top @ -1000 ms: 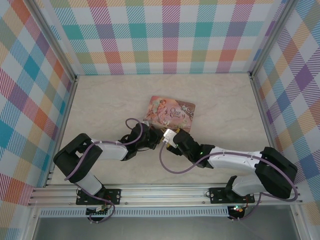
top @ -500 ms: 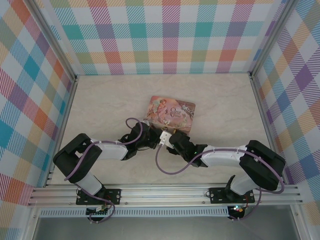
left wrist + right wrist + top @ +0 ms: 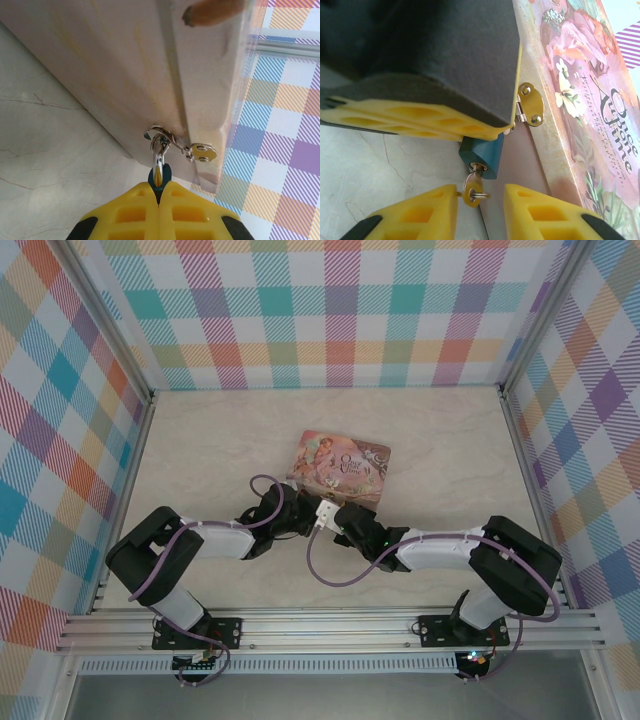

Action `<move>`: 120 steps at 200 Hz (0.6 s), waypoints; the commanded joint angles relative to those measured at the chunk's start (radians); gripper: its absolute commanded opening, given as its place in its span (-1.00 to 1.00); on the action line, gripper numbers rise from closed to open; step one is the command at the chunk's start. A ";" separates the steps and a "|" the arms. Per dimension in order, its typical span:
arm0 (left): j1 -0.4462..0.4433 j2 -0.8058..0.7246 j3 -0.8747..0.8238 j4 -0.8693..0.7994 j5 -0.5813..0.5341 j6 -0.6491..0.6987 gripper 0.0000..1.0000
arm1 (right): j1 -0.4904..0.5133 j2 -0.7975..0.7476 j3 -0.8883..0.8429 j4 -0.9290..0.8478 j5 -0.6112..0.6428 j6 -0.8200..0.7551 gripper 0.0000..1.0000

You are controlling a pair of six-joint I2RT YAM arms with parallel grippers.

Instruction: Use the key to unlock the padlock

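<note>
The padlock (image 3: 482, 154) is a small teal block hanging by its silver shackle (image 3: 158, 155) from the brass hasp (image 3: 531, 103) of the pink printed box (image 3: 340, 467). My left gripper (image 3: 159, 187) is shut on the padlock body (image 3: 159, 180); its yellow fingers (image 3: 420, 120) cover the lock's top in the right wrist view. The key (image 3: 473, 188), with a small split ring, sits in the keyhole on the lock's underside. My right gripper (image 3: 481, 199) stands open around the key: the left finger is at the ring, the right finger is apart from it.
Both grippers meet at the box's near edge (image 3: 318, 515), mid-table. Pale marble tabletop (image 3: 200, 450) surrounds the box. Checked walls and aluminium rails (image 3: 330, 625) bound the space. A purple cable (image 3: 330, 575) loops below the right wrist.
My right arm has slid left toward the left gripper and its jaws have narrowed around the key. The left gripper has held still on the padlock.
</note>
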 commanded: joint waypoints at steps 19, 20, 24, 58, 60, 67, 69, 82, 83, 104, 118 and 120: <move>0.003 -0.026 0.024 0.042 0.015 -0.009 -1.00 | -0.006 -0.007 0.035 0.047 -0.008 0.072 -0.60; 0.002 -0.026 0.024 0.042 0.015 -0.010 -1.00 | -0.006 -0.007 0.034 0.048 -0.008 0.074 -0.61; 0.002 -0.024 0.024 0.044 0.016 -0.010 -1.00 | -0.007 -0.009 0.033 0.047 -0.014 0.081 -0.62; 0.003 -0.016 0.027 0.045 0.021 -0.010 -1.00 | -0.012 -0.023 0.031 0.050 -0.061 0.128 -0.81; 0.003 -0.016 0.027 0.044 0.021 -0.010 -1.00 | -0.012 -0.025 0.032 0.050 -0.064 0.132 -0.82; 0.003 -0.015 0.027 0.044 0.020 -0.009 -1.00 | -0.015 -0.028 0.031 0.047 -0.081 0.147 -0.84; 0.002 -0.012 0.026 0.044 0.021 -0.008 -1.00 | -0.016 -0.029 0.031 0.047 -0.086 0.152 -0.84; 0.002 -0.009 0.026 0.045 0.019 -0.009 -1.00 | -0.027 -0.036 0.031 0.043 -0.130 0.191 -0.87; 0.002 -0.009 0.025 0.045 0.019 -0.009 -1.00 | -0.029 -0.037 0.031 0.042 -0.133 0.194 -0.87; 0.000 -0.002 0.025 0.044 0.018 -0.007 -1.00 | -0.050 -0.044 0.031 0.033 -0.209 0.260 -0.88; 0.000 0.004 0.023 0.042 0.015 -0.003 -1.00 | -0.065 -0.047 0.033 0.023 -0.265 0.301 -0.89; 0.000 0.004 0.022 0.042 0.015 -0.004 -1.00 | -0.067 -0.048 0.034 0.021 -0.274 0.307 -0.89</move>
